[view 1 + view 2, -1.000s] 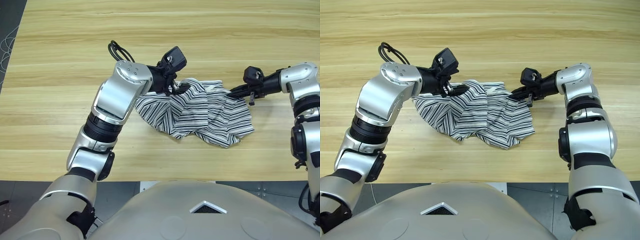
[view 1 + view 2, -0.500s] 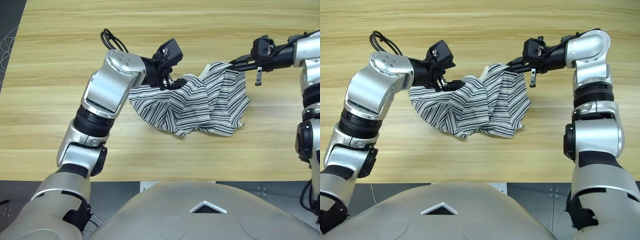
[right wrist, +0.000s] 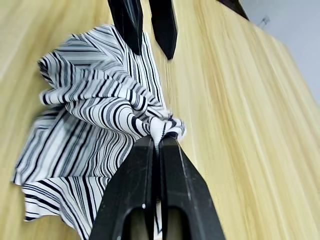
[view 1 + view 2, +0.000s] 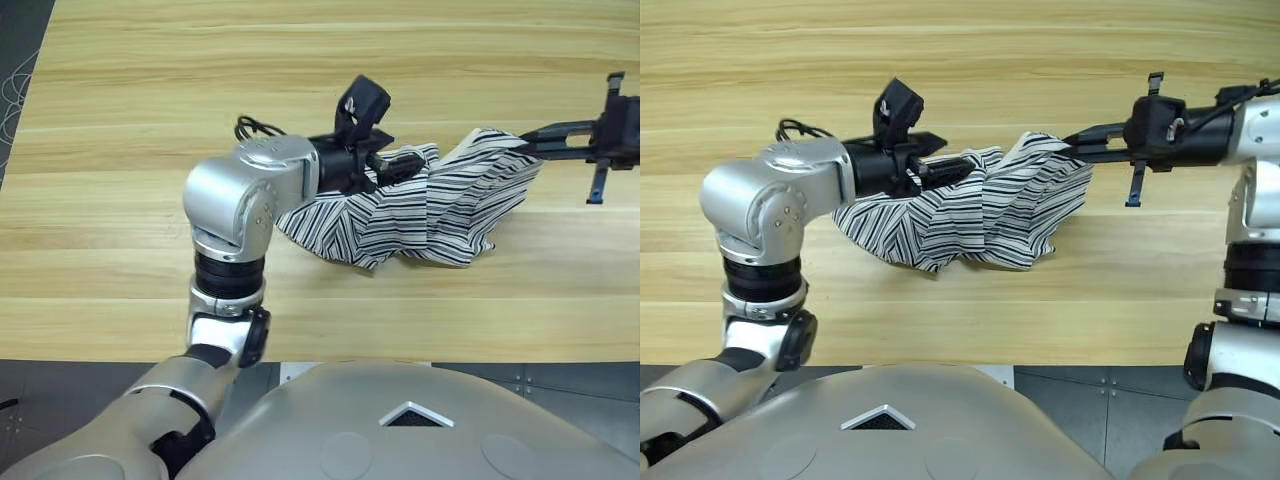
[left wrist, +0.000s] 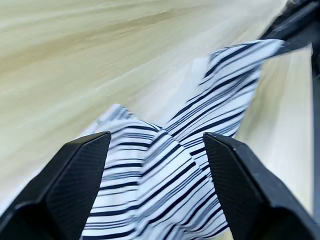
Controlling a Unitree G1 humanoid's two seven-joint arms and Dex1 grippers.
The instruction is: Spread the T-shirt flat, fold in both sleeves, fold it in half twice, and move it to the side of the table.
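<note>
Progress: early, shirt not yet spread, nothing folded | T-shirt (image 4: 430,205): crumpled heap, middle of table (image 4: 150,100) | right gripper (image 3: 160,142): pinching one raised shirt edge | left gripper (image 5: 155,142): fingers wide at the cloth

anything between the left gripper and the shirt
Nothing visible. The left gripper is open right at the shirt, with striped cloth showing between its fingers. The right gripper is shut on a bunched edge.

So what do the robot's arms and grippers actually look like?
The left arm and right arm are rounded silver shells with black joint rings; a black cable loops by the left one. The left gripper and right gripper are black, each with two flat tapering fingers.
</note>
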